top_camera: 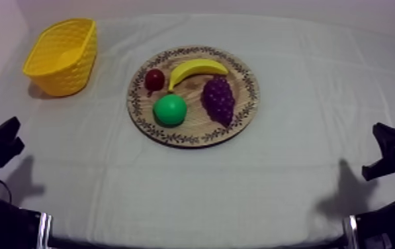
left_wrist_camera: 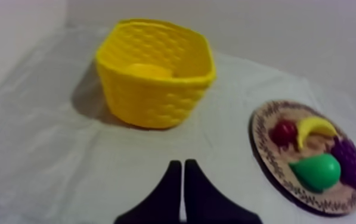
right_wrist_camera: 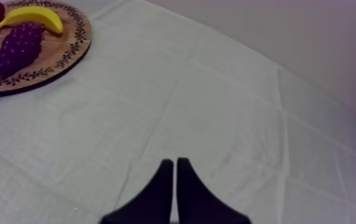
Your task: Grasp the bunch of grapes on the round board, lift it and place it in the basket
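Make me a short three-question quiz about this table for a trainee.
1. True or false: the grapes are in the basket.
2. Which fruit on the board lies closest to the basket? A banana, B red fruit, C grapes.
3. Fill in: the left gripper and the right gripper each have their fingers ___ on nothing.
Key: 1 false, they lie on the board. 2 B. 3 shut.
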